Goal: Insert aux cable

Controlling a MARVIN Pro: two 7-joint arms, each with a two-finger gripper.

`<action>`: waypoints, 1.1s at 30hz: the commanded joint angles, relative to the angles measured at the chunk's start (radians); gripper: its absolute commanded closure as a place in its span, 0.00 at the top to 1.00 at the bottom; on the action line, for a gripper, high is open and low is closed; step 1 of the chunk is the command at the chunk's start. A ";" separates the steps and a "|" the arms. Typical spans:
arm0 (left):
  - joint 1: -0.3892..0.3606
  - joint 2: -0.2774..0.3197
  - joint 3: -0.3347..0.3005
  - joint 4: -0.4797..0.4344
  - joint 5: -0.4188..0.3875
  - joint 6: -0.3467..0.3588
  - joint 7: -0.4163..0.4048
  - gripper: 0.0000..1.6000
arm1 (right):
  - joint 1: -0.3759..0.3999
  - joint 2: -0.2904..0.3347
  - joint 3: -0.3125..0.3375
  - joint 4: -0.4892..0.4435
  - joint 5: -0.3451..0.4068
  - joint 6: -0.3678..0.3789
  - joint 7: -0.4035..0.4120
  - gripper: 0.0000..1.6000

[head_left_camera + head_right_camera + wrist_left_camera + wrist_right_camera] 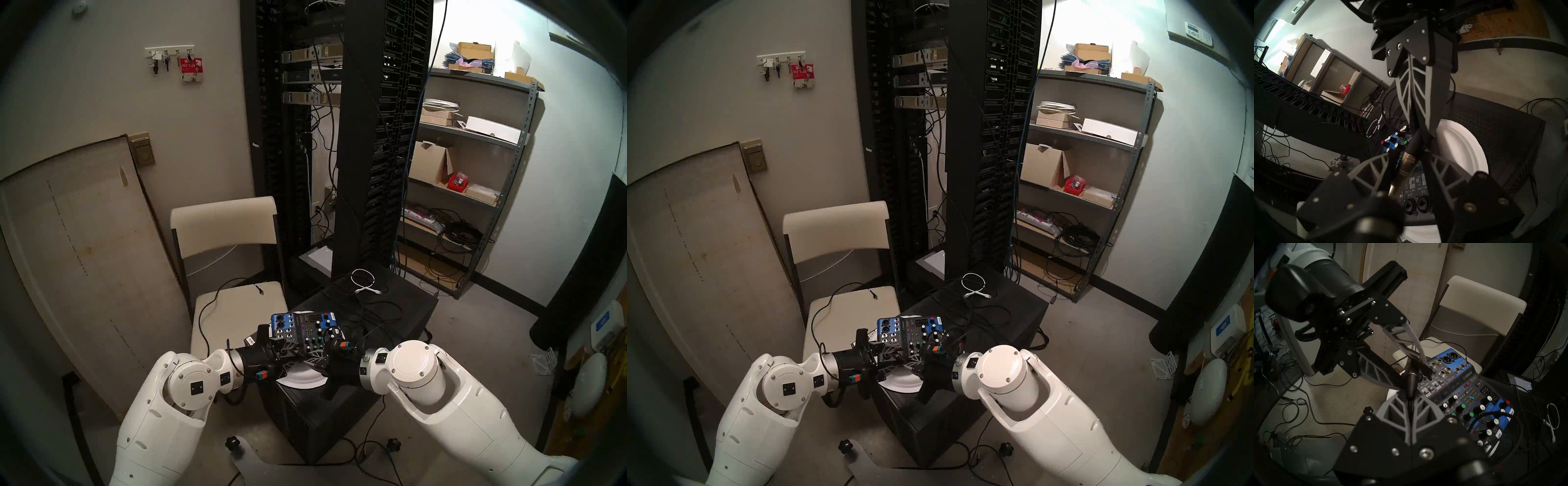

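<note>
Right wrist: aux cable [1410, 383] between fingers [1403, 419].

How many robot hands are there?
2. The left hand has a finger on each side of the aux cable plug, above the mixer. The right hand is shut on the aux cable just behind the plug.
</note>
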 commanded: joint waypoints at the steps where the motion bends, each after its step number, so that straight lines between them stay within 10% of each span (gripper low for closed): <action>1: 0.003 0.004 -0.006 -0.007 0.015 -0.015 0.022 0.41 | 0.020 -0.010 0.001 -0.025 0.008 0.007 0.012 0.00; 8: 0.003 0.003 -0.009 -0.004 0.031 -0.029 0.035 0.20 | 0.021 -0.011 -0.001 -0.027 0.005 0.006 0.016 0.00; 10: 0.003 0.002 -0.010 -0.002 0.032 -0.033 0.038 0.01 | 0.022 -0.011 -0.002 -0.028 0.006 0.007 0.019 0.00; 19: 0.010 -0.014 -0.020 0.010 0.023 -0.058 0.071 0.00 | 0.007 -0.019 0.014 -0.038 0.027 -0.021 0.020 0.00; 22: 0.011 -0.018 -0.020 0.015 0.020 -0.063 0.075 0.00 | -0.001 -0.018 0.023 -0.049 0.035 -0.033 0.022 0.36; 27: 0.015 -0.018 -0.018 0.028 0.038 -0.085 0.100 0.00 | -0.018 -0.022 0.051 -0.060 0.069 -0.076 0.030 0.54; 29: 0.016 -0.019 -0.018 0.032 0.037 -0.089 0.105 0.00 | -0.027 -0.031 0.067 -0.064 0.088 -0.087 0.030 1.00; 33: 0.021 -0.027 -0.023 0.039 0.023 -0.096 0.116 0.00 | -0.041 -0.032 0.085 -0.077 0.112 -0.120 0.041 1.00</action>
